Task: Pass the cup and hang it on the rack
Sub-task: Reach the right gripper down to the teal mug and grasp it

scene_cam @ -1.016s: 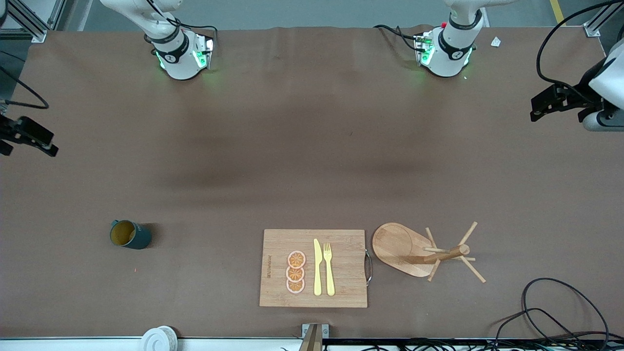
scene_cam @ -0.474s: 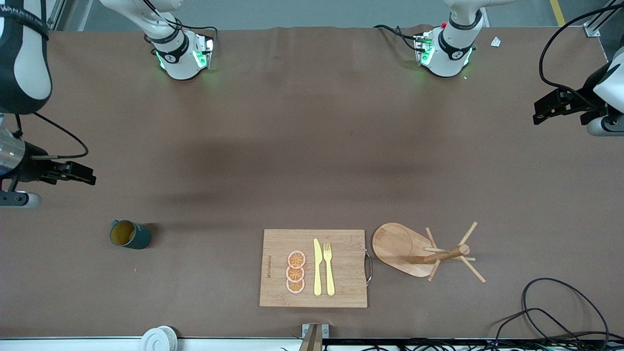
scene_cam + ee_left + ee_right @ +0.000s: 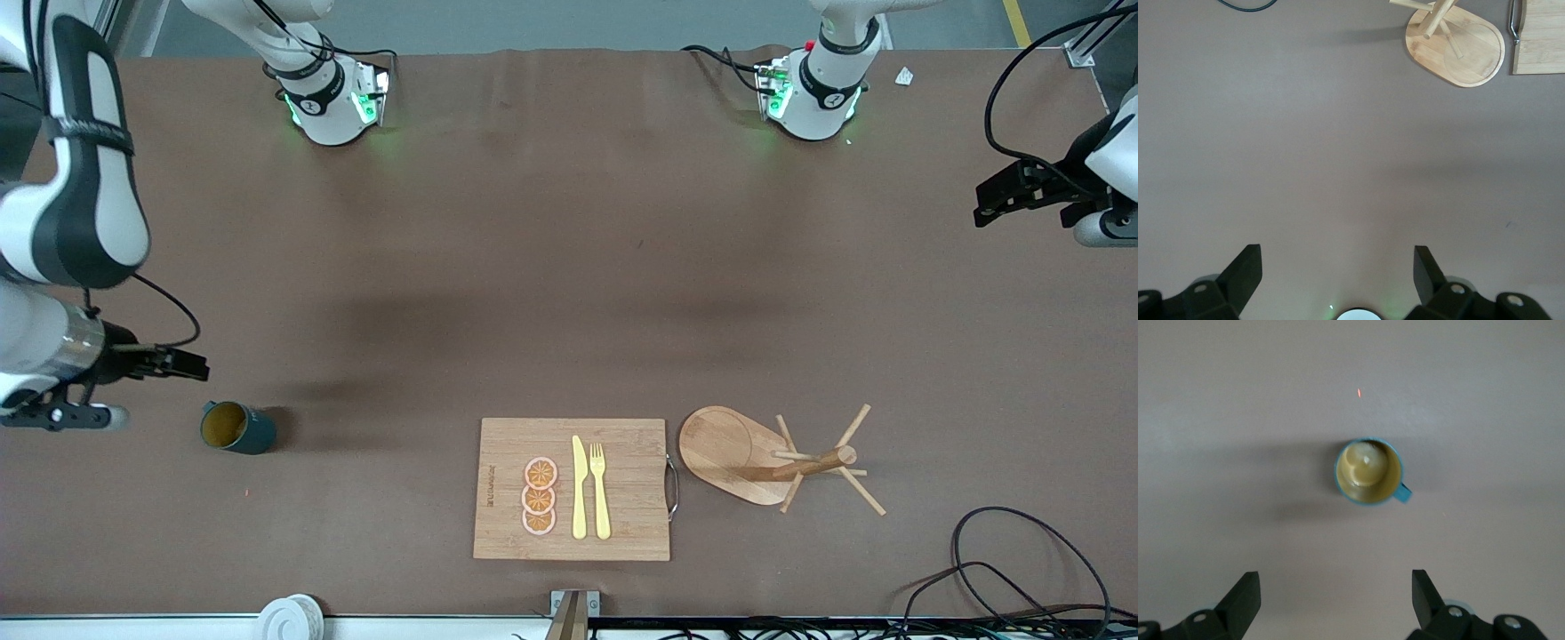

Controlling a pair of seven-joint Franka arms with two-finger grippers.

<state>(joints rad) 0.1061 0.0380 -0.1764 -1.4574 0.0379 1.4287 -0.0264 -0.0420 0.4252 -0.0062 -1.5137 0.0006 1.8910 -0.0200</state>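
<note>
Toward the right arm's end, the cup (image 3: 237, 428) stands upright.

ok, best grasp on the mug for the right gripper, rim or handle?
Rim, probably. The mug stands upright, mouth open, so the right gripper, open and up in the air by it, can come from above and pinch the wall. The handle sticks out sideways; grip away from it, leaving it free for a peg of the mug tree. The left gripper waits, open.

The table (image 3: 569, 267) wears matt brown cloth; the rack (image 3: 756, 455) and cutting board (image 3: 622, 480) are pale smooth wood; the cup (image 3: 238, 428) looks glazed.
</note>
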